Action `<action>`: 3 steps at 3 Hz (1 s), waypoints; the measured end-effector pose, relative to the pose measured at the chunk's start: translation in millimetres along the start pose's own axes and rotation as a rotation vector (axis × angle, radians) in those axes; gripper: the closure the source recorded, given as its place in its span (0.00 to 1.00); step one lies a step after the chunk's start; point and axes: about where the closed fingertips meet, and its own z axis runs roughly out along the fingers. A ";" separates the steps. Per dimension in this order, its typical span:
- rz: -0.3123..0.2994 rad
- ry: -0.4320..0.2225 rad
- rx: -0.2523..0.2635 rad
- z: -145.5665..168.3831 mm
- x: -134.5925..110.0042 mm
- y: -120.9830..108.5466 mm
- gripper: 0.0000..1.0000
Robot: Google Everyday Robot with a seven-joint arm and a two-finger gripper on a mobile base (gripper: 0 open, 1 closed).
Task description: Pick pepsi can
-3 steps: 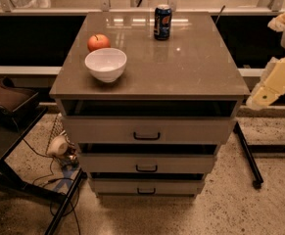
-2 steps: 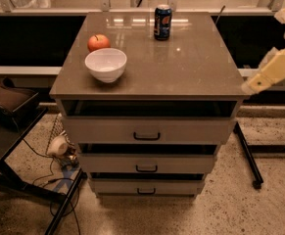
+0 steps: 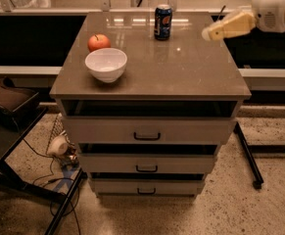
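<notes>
Dark blue with its red-and-white logo facing out, the pepsi can stands upright near the far edge of the surface, uncrowded, so a sideways reach looks open. The gripper hovers to its right, apart from it; it is fully open. The white bowl looks empty, with an orange-red fruit just behind it.

- The gripper hung at the right edge of the cabinet top, toward its back, reaching in from the right.
- The can stood upright on the top, left of the jaws and slightly farther back, near them but apart.
- The fruit lay well left of the jaws, beyond the can, near the top's left edge.
- The bowl sat just before the fruit, well left of the jaws and nearer the front.
- Three drawers were stacked under the top, below and left of the jaws.
</notes>
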 end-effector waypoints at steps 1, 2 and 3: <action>0.082 -0.137 0.156 26.8 -27.3 -40.6 0.00; 0.084 -0.162 0.206 25.9 -32.7 -53.5 0.00; 0.117 -0.213 0.194 48.6 -33.7 -56.6 0.00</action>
